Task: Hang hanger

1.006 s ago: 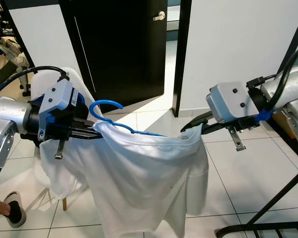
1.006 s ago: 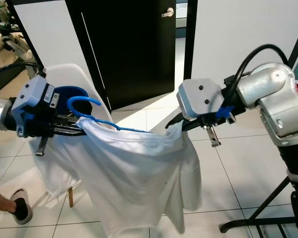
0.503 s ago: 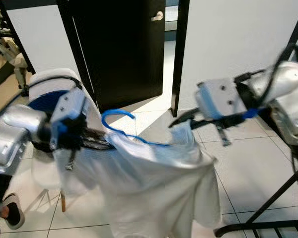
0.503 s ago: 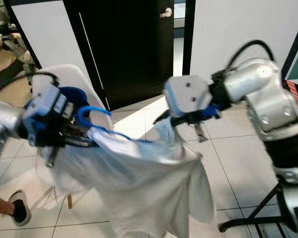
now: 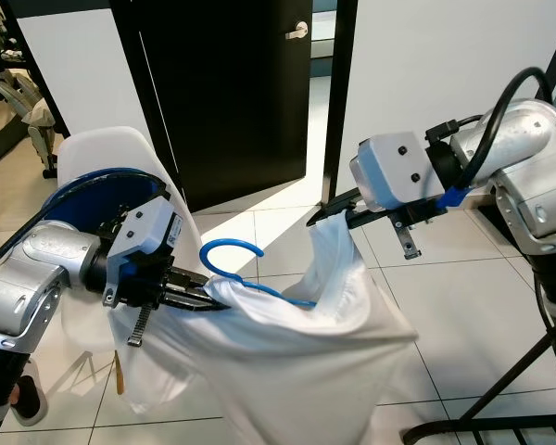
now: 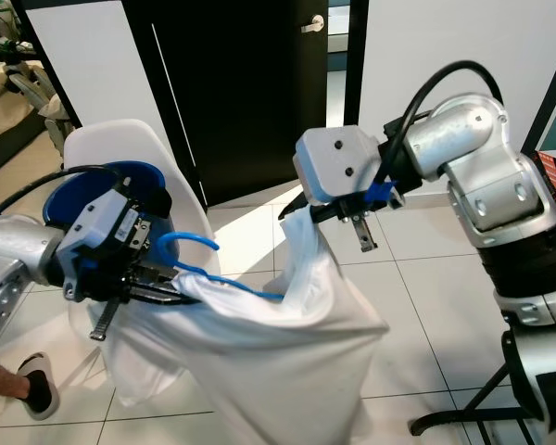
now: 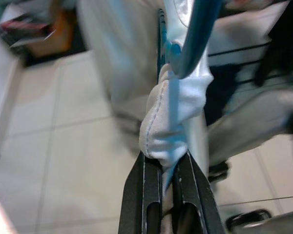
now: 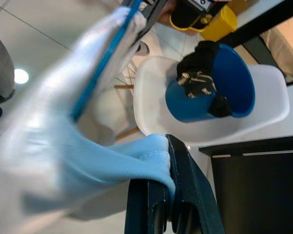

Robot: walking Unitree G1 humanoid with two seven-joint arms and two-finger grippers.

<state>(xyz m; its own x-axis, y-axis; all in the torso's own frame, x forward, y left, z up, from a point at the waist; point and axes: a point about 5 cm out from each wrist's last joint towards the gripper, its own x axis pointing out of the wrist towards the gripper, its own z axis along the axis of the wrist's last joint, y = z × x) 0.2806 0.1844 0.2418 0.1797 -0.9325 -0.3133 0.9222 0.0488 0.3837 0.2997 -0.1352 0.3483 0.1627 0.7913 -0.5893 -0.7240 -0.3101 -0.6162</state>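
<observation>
While the big white cloth shirt [image 5: 287, 371] sags between both arms, the thin blue wire hanger [image 5: 250, 273] lies inside its top edge, with the hook curling up near the left gripper [image 5: 199, 295]. That gripper's two black fingers are squeezed together on a bunch of shirt and the hanger wire. The right gripper [image 5: 329, 209] sits higher and pinches the far corner of the shirt. But the hanger's long line runs from by the left gripper down to below the right one. The hook is much nearer the left arm, so I think that arm has to carry it. A black metal rack [image 5: 500, 408] stands off to the robot's right, past the right arm, well apart from the hook. A white plastic chair [image 6: 120, 153] stands behind.
</observation>
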